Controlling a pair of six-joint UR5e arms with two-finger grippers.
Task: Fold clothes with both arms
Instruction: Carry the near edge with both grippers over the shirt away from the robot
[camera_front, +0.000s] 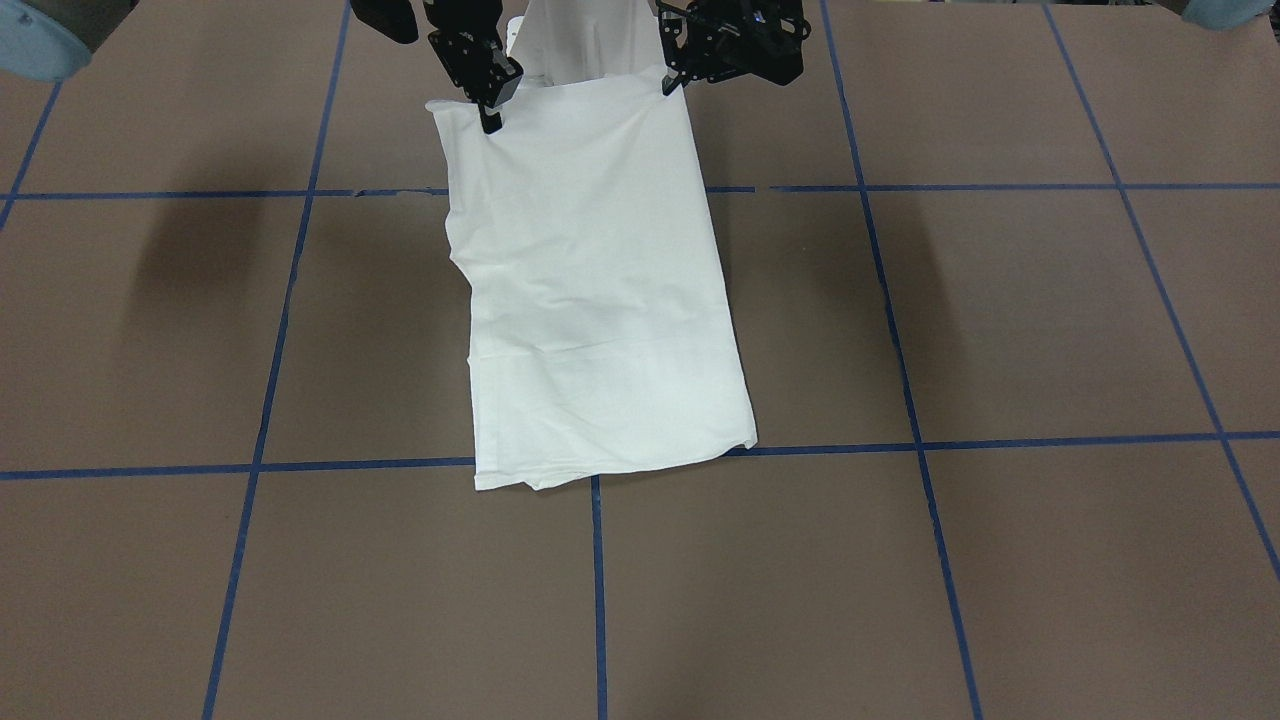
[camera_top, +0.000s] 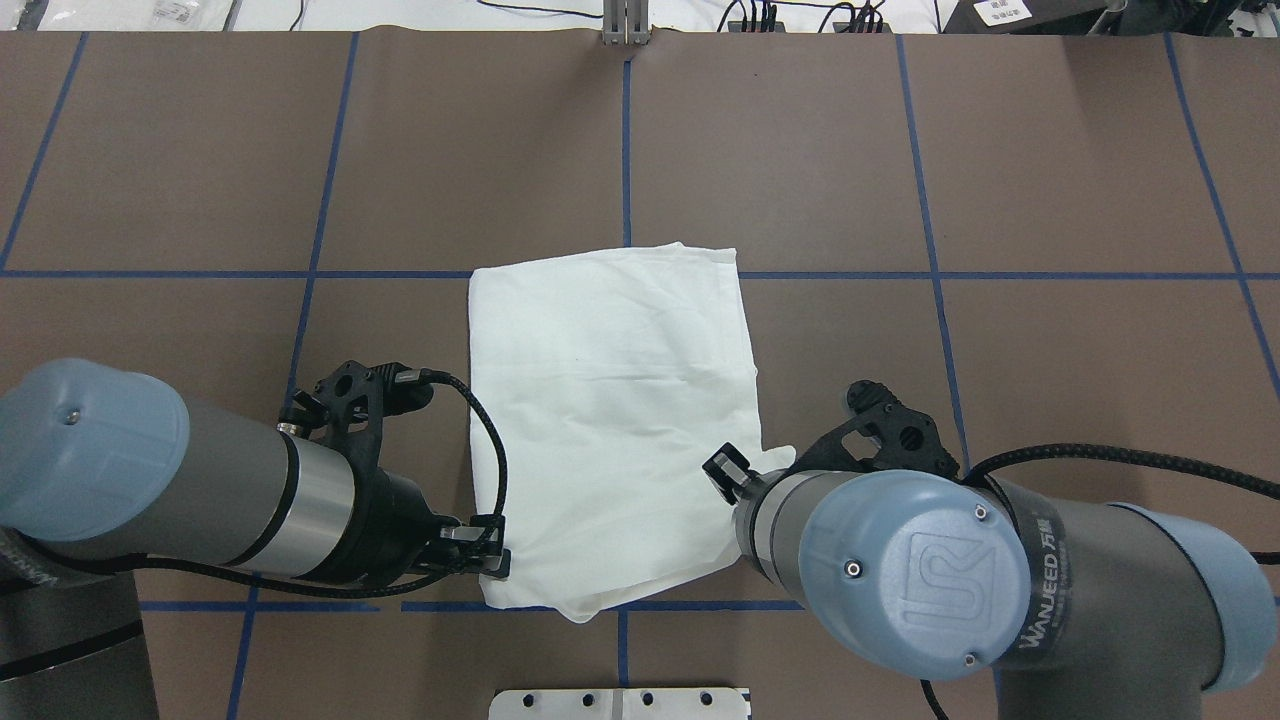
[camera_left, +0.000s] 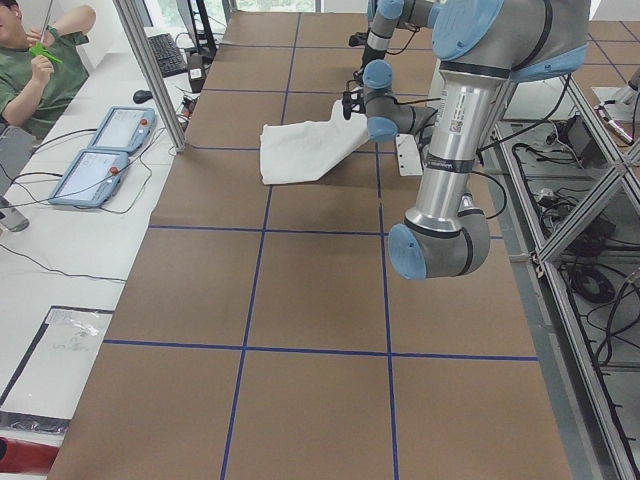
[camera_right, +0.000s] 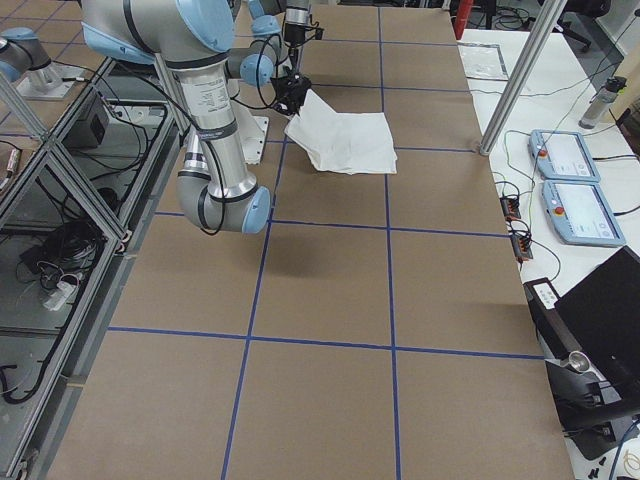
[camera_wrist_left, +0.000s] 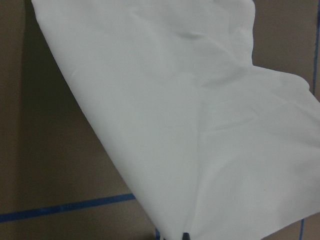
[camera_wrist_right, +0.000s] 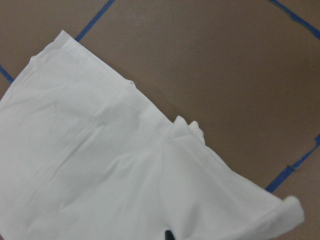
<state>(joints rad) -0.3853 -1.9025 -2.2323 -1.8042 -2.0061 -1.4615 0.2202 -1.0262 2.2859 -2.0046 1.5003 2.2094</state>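
Observation:
The white T-shirt (camera_front: 600, 300) lies folded into a long rectangle on the brown table; no text, collar or label shows. Its end nearest the robot is raised off the table. My left gripper (camera_front: 668, 85) is shut on that end's corner, and it also shows in the overhead view (camera_top: 490, 552). My right gripper (camera_front: 490, 112) is shut on the other near corner, and it also shows in the overhead view (camera_top: 738, 482). The cloth fills most of the left wrist view (camera_wrist_left: 200, 125) and the lower left of the right wrist view (camera_wrist_right: 100, 165). The far end (camera_top: 600, 265) rests flat.
Blue tape lines (camera_front: 262, 400) mark a grid on the table. The white pedestal plate (camera_top: 620, 703) sits at the near edge. An operator (camera_left: 40, 60) and two teach pendants (camera_left: 100, 150) are beside the far edge, behind a metal post (camera_left: 150, 70).

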